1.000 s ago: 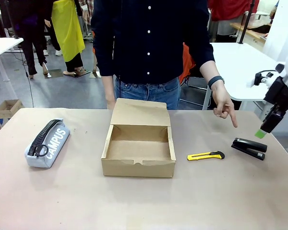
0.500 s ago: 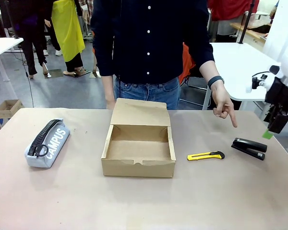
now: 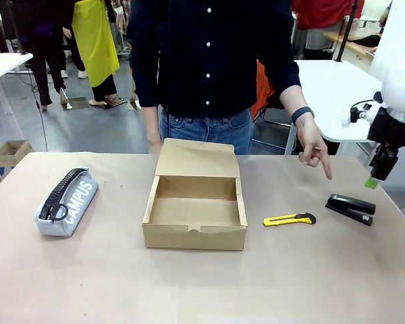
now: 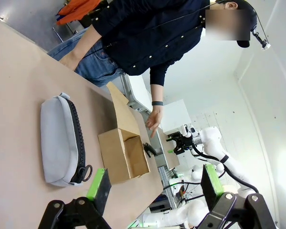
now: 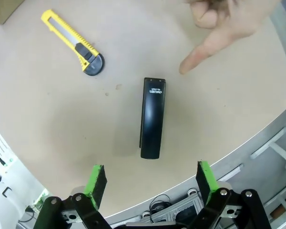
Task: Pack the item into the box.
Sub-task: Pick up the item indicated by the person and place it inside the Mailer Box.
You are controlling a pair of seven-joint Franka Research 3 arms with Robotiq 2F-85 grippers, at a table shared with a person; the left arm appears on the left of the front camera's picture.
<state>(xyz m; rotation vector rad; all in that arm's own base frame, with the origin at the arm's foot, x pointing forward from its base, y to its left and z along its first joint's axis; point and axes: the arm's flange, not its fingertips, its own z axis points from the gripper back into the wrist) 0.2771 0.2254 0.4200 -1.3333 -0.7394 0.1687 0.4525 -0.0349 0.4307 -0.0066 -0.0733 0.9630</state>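
The black stapler (image 3: 350, 208) lies flat at the table's right side, and the person's hand (image 3: 315, 150) points a finger down at it. My right gripper (image 3: 376, 174) hangs open above and slightly right of it. The right wrist view looks straight down on the stapler (image 5: 152, 117), which lies just ahead of the gap between the green pads (image 5: 96, 181), with the pointing finger (image 5: 200, 51) beyond. The open cardboard box (image 3: 196, 199) stands mid-table with its flap lid raised at the back. My left gripper (image 4: 155, 188) is open, well above the table, looking along it at the box (image 4: 124, 152).
A yellow-and-black utility knife (image 3: 289, 219) lies between box and stapler. The grey "CAMPUS" zip pouch (image 3: 67, 200) rests at the left. The person stands at the far edge behind the box. The table's right edge runs close to the stapler (image 5: 238, 148).
My right gripper has sunk a little and shifted to hang over the stapler, turning to point more steeply downward. The person's pointing hand, the stapler and the box have stayed put.
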